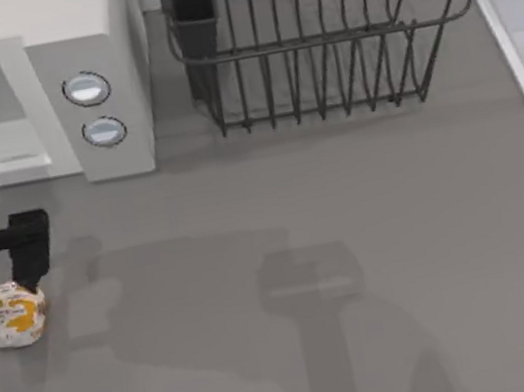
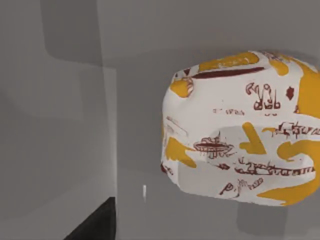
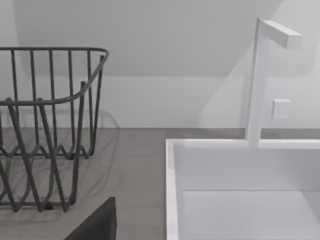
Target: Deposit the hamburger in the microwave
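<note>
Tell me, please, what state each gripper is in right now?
Left gripper: right above the hamburger near the table's left edge; open or shut cannot be told.
Right gripper: cannot be told.

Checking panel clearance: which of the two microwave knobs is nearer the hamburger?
The lower knob on the microwave panel; the upper knob sits farther from the hamburger, which lies beside the left gripper.
</note>
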